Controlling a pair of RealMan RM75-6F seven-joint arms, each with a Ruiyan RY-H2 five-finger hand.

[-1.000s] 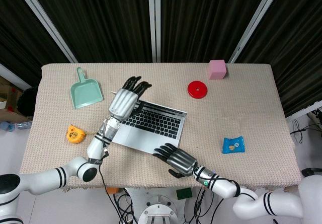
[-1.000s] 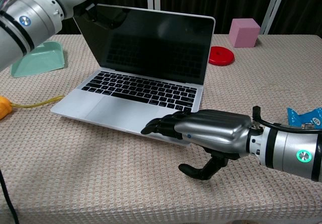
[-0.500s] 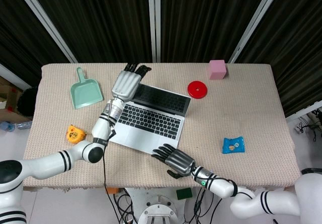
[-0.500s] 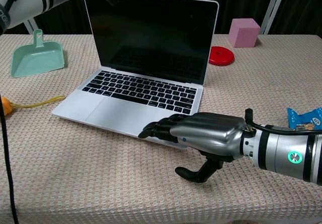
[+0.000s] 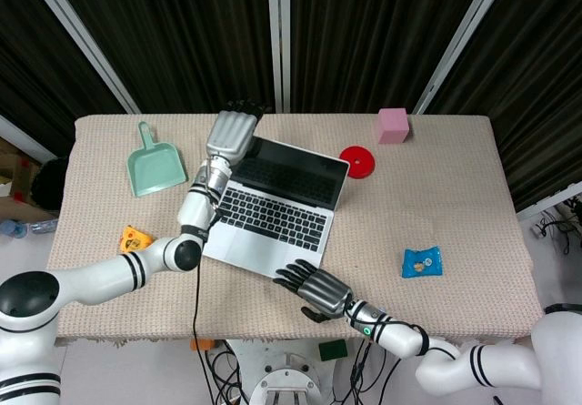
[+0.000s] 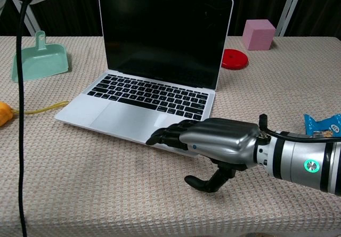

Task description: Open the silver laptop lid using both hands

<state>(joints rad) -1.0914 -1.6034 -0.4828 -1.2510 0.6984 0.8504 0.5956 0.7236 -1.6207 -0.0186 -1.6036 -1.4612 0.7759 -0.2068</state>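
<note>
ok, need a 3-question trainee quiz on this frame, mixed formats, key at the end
1. True or false: the laptop lid is shut.
2. Where do the right hand fingers rest? A) on the laptop base's front edge B) on the red disc C) on the blue packet
3. Fill in: the left hand touches the top edge of the lid near its ___ corner.

Key: 1 false; 2 A; 3 left
</note>
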